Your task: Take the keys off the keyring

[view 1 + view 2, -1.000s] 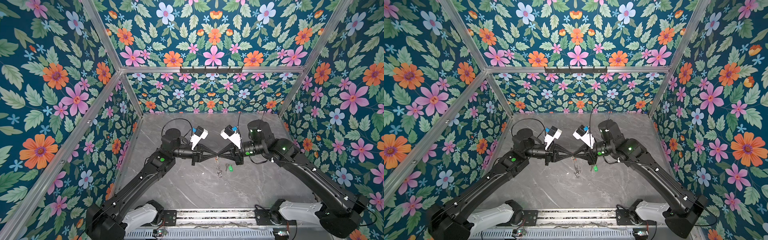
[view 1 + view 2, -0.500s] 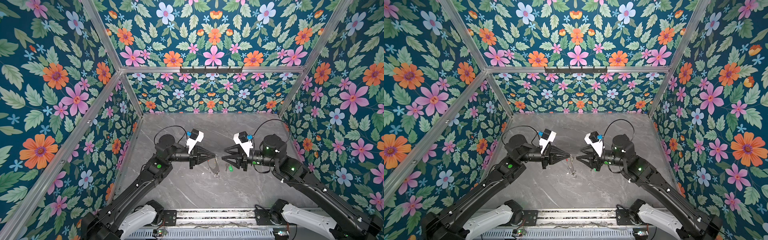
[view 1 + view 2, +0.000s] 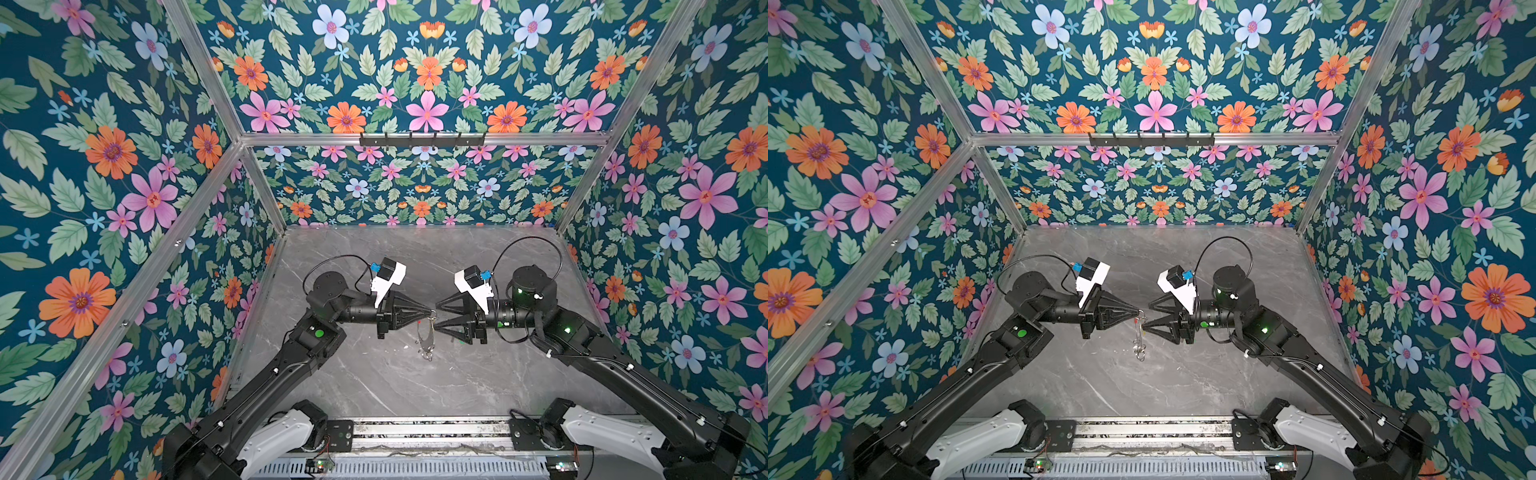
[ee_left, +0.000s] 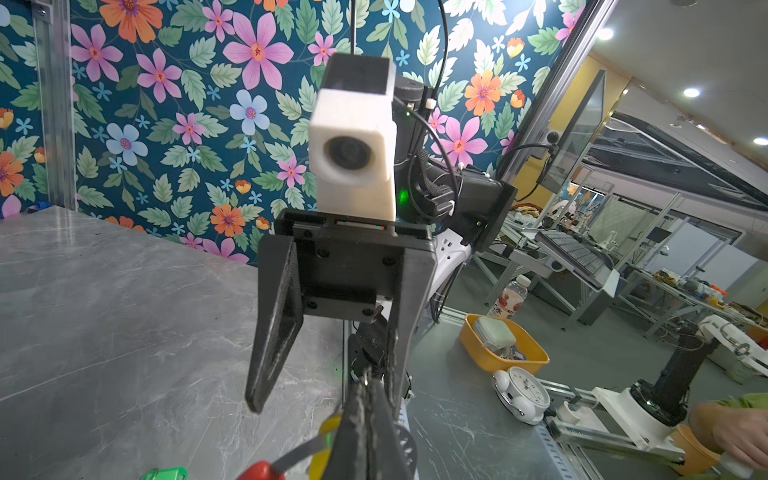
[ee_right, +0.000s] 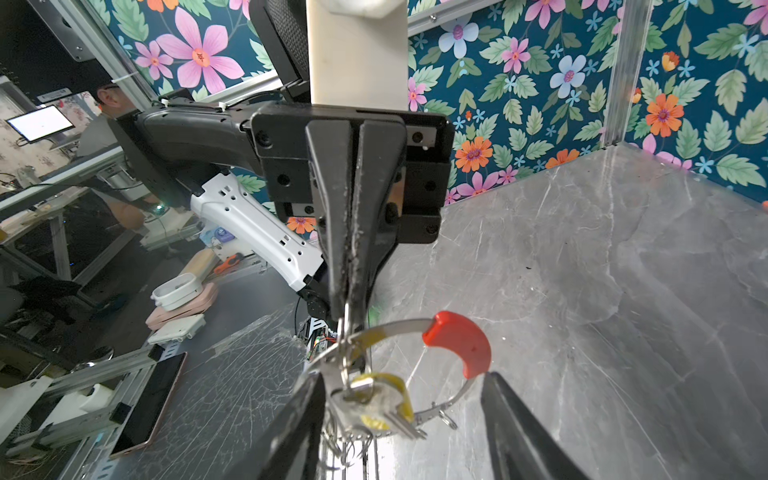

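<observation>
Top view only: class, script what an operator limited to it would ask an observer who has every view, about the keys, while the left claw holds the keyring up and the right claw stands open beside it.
Operator: In a top view the left claw pinches the keyring. Is a key on it?
Observer: Yes. The right wrist view shows the yellow key hanging from the keyring just below that claw's tips.
Operator: And the other key?
Observer: The left wrist view shows the green key lying on the table, off the ring.
</observation>
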`<state>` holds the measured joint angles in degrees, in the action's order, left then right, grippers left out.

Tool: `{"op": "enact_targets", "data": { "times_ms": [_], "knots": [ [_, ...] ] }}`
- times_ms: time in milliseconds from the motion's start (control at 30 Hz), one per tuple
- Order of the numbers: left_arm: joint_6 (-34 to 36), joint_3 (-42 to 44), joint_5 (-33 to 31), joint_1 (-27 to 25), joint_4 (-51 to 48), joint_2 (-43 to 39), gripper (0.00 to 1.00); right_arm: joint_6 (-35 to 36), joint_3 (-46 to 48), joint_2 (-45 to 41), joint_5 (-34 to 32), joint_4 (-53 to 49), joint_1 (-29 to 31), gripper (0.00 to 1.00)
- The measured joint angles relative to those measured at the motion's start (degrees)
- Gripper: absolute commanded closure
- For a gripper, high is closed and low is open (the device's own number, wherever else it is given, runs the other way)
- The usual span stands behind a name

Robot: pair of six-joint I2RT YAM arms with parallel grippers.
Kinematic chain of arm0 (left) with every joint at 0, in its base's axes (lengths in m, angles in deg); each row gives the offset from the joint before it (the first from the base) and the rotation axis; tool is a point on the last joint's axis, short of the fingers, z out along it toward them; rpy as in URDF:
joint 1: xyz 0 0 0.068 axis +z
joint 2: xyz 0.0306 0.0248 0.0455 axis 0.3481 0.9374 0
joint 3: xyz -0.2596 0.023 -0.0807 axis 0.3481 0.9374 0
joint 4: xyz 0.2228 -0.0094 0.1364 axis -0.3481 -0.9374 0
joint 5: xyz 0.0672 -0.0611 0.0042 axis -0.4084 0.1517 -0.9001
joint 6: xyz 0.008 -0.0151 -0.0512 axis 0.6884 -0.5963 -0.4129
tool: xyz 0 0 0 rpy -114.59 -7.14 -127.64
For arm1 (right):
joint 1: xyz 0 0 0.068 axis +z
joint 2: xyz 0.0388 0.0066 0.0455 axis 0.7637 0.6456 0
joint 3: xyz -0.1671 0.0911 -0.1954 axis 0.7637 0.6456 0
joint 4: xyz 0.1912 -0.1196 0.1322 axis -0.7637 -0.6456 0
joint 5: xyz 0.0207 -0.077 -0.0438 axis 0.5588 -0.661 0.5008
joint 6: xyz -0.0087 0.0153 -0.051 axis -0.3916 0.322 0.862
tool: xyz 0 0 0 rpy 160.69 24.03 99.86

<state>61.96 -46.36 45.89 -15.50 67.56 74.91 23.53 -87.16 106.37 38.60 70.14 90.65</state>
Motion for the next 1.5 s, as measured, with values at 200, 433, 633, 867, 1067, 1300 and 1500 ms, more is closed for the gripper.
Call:
{"op": "enact_targets", "data": {
  "times_ms": [200, 433, 633, 867, 1067, 1300, 1500],
  "knots": [
    [-1.05, 0.26, -1.11, 0.00, 1.29, -0.02, 1.00, -0.02, -0.90, 1.29, 0.04, 0.09, 1.44, 0.40],
    [-2.21, 0.85, -2.40, 0.00, 3.43, -0.15, 1.00, 0.17, -1.29, 2.47, -2.05, -0.31, 2.21, 0.52],
    [-2.54, 1.29, -3.45, 0.00, 4.17, -0.74, 1.00, 0.20, -1.31, 2.38, -2.71, -0.37, 2.43, 0.67],
    [-2.73, 1.66, -4.70, 0.00, 4.70, -1.25, 1.00, 0.22, -1.36, 2.23, -4.42, -1.33, 2.43, 0.87],
    [-2.75, 2.38, -7.19, 0.00, 4.68, -2.19, 1.00, 0.31, -1.51, 2.19, -4.85, -1.46, 2.58, 1.00],
    [-4.24, 4.24, -10.51, -0.04, 7.04, -2.82, 1.00, 1.14, -2.10, 3.28, -4.94, -1.53, 3.21, 1.00],
    [-5.70, 5.07, -11.87, -0.07, 8.74, -3.23, 1.00, 2.43, -4.26, 5.77, -5.25, -2.19, 4.76, 1.00]
  ]
}}
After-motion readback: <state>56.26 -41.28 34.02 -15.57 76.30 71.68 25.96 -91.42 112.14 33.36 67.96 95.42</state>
